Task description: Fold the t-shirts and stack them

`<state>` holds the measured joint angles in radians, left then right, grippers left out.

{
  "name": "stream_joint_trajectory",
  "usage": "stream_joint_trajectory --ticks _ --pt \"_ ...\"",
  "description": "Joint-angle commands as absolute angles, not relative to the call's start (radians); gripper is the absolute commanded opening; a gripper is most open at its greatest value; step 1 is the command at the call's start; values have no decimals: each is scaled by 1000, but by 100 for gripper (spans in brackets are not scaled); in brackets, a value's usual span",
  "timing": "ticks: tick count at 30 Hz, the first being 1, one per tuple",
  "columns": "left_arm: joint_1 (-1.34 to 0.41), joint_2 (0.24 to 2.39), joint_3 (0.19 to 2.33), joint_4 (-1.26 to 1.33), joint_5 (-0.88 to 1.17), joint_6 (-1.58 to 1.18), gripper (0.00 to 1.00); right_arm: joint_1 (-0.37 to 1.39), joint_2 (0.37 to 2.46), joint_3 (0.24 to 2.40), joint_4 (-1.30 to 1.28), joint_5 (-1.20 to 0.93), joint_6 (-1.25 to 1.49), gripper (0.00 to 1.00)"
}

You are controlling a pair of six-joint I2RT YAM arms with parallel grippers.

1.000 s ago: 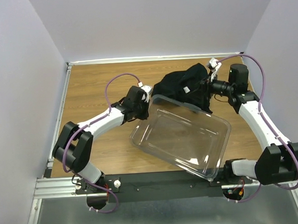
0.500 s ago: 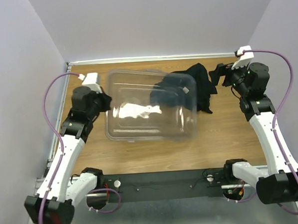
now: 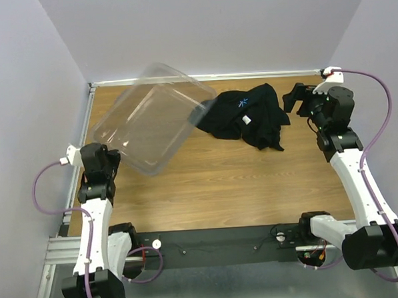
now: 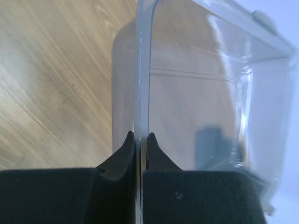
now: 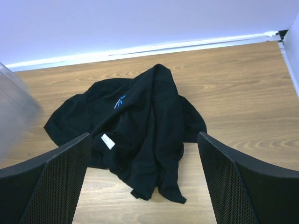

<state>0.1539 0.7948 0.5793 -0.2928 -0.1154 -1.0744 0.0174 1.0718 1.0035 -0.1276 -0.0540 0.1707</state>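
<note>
The left tool (image 3: 112, 153) is all but closed, its two fingers (image 4: 125, 151) pinching one thin wall of the clear plastic bin (image 3: 150, 115). The bin hangs tilted above the far left part of the wooden worktop (image 3: 221, 181). Seen from above, the bin's right corner overlaps the left edge of the black t-shirts (image 3: 247, 116); whether they touch cannot be told. The t-shirts lie in a crumpled heap on the far right part of the worktop, close to the back wall, with a small white neck label (image 5: 108, 141) and a small blue mark (image 5: 120, 101) facing up. How many garments are in the heap cannot be told. The right tool (image 3: 295, 98) hovers just right of the heap, facing it, its fingers spread wide and holding nothing.
</note>
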Motion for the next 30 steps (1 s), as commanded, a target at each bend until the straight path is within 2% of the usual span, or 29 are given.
stream_joint_trajectory --ticks 1,9,18,25,26,27,28,30 --pt "170 778 586 -97 -328 -1451 0 14 1083 982 -106 -98 204 100" --pt "210 1059 660 -5 -411 -1489 0 14 1098 971 -106 -156 206 100" --pt "244 1227 716 24 -514 -1563 0 12 1123 966 -106 -181 198 100" --pt "284 1341 787 41 -534 -1496 0 14 1137 968 -106 -204 184 100" --pt "288 1368 817 43 -511 -1430 13 14 1138 966 -107 -209 181 100" --pt "296 1377 831 41 -497 -1404 31 12 1140 966 -109 -213 175 100" --pt "296 1378 842 22 -486 -1390 62 14 1141 966 -107 -233 167 100" --pt "298 1349 831 23 -451 -1365 81 14 1143 962 -109 -259 140 100"
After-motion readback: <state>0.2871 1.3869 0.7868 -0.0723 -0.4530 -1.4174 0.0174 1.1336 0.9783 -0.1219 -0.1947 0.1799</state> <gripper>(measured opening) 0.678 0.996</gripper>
